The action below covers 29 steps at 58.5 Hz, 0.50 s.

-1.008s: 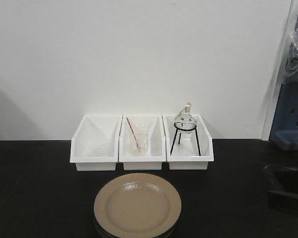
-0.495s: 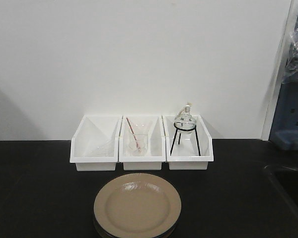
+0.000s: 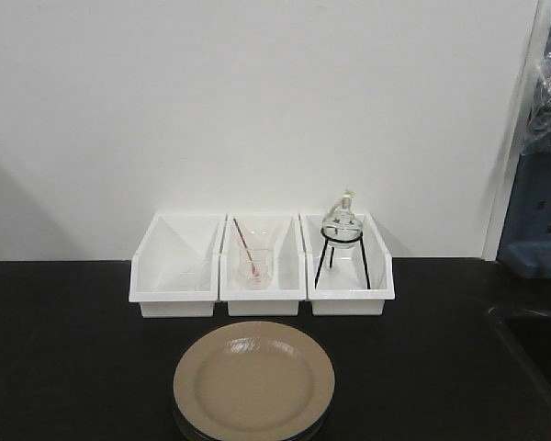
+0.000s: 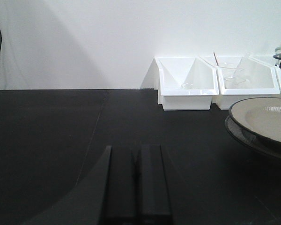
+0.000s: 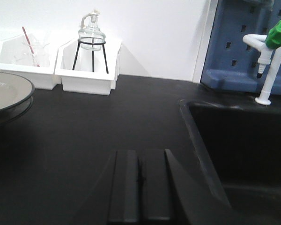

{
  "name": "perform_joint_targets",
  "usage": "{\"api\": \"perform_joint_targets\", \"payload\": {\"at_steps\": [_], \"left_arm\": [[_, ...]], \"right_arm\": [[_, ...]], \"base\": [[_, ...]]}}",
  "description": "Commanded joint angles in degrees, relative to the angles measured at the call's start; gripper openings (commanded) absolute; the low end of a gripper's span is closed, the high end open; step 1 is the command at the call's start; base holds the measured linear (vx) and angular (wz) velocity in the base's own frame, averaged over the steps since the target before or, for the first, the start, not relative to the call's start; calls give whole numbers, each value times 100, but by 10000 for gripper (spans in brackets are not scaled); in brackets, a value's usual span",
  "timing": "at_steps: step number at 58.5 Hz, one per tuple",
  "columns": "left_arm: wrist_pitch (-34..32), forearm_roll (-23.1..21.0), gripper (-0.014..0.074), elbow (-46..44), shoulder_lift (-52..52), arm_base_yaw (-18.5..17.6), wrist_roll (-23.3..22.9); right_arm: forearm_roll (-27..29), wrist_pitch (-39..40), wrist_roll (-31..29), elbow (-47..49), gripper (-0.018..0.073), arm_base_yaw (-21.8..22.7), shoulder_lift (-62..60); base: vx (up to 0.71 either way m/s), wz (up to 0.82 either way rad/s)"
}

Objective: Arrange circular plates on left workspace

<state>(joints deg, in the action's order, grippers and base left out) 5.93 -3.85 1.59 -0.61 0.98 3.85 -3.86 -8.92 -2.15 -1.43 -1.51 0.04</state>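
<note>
- Near the front edge of the black surface (image 3: 64, 349), about mid-width: two tan plates (image 3: 254, 380) stacked, top one face up.
- Just behind them, against the wall: three white bins (image 3: 262, 276) in a row, touching. Middle bin holds a glass beaker (image 3: 253, 266) with a red rod; right bin holds a glass burner on a black tripod (image 3: 342, 241).
- Left fingers (image 4: 136, 185): pressed together, nothing held, low over bare surface, plates off to their right.
- Right fingers (image 5: 140, 185): pressed together, nothing held, between plates and sink (image 5: 243, 150).
</note>
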Motion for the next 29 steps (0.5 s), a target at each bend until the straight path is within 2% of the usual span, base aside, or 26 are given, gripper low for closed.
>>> {"api": "perform_joint_targets", "payload": {"at_steps": [1, 29], "left_arm": [[-459, -7, -8, 68, 95, 10, -55], [-460, -7, -8, 68, 101, 10, -55]], "right_arm": [[-3, 644, -26, -63, -8, 63, -124], [18, 652, 17, -63, -8, 63, -151]], "base": [[0, 0], [0, 0]]}}
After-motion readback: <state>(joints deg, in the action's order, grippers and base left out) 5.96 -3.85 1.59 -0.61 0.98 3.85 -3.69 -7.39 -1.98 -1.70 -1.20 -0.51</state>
